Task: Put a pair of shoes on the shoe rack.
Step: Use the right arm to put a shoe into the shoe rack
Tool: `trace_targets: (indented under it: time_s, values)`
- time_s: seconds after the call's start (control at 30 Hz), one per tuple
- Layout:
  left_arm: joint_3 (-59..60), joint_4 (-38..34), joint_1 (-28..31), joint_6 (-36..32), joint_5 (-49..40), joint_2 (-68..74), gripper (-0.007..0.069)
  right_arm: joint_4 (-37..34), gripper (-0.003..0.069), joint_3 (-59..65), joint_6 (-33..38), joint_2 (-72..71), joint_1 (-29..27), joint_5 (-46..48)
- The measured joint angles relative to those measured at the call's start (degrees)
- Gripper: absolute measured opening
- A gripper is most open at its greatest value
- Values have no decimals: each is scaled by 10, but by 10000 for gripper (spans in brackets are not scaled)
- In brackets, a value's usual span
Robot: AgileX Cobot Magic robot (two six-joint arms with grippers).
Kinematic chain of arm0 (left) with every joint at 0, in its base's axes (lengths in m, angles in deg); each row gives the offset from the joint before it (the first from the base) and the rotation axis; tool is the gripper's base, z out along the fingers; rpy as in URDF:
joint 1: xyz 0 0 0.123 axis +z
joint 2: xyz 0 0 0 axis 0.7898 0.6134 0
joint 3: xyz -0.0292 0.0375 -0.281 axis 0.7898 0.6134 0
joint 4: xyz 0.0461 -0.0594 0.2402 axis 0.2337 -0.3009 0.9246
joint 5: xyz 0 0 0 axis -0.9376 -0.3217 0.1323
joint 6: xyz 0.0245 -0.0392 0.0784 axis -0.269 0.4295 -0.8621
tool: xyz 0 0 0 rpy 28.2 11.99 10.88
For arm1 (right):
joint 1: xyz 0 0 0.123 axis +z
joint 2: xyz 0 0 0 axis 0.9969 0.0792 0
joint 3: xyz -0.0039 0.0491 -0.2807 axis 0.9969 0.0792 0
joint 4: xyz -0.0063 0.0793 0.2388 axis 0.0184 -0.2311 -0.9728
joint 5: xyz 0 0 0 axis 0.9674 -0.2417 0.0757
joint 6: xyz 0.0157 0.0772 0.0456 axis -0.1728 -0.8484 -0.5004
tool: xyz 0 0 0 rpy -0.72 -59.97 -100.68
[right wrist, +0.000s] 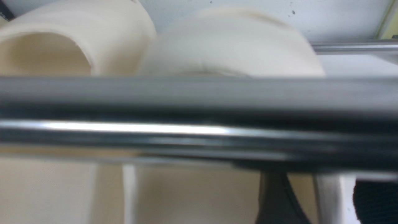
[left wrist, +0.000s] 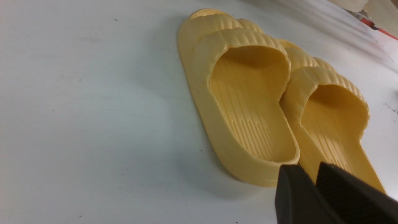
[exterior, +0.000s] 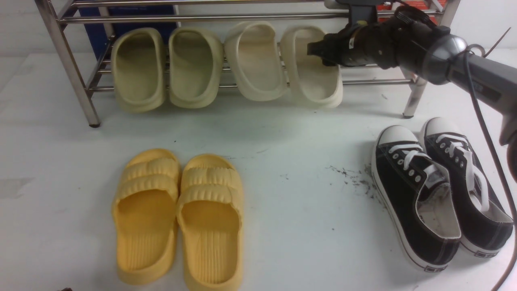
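Both cream slides (exterior: 282,64) lean on the rack's (exterior: 72,76) lower bars, so the placing looks done. The right tool (exterior: 317,50) sits at the nearer slide's edge; its opening is hidden. The left tool (left wrist: 314,186), nearly closed and empty, hangs by the yellow slides (left wrist: 248,102). Only withdrawal seems left.

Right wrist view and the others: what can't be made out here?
- Right hand: front view, its fingers hidden behind its own body, against the right cream slipper.
- Shoe rack: right wrist view, blurred bar blocks the slippers.
- Left hand: cut off by the picture's edge.
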Motion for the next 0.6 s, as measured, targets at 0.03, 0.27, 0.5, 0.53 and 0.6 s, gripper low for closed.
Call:
trace_targets:
  time_s: [0.03,0.27,0.5,0.53,0.6]
  values:
    - [0,0,0,0,0,0,120,1,398,0,0,-2,0,5]
    - [0,-1,0,0,0,0,125,2,397,-1,2,-36,2,61]
    - [0,-1,0,0,0,0,127,-23,244,-1,103,-109,33,248]
    - [0,-1,0,0,0,0,128,-42,172,-2,142,-127,46,311]
    - [0,-1,0,0,0,0,131,-74,65,-1,184,-141,58,396]
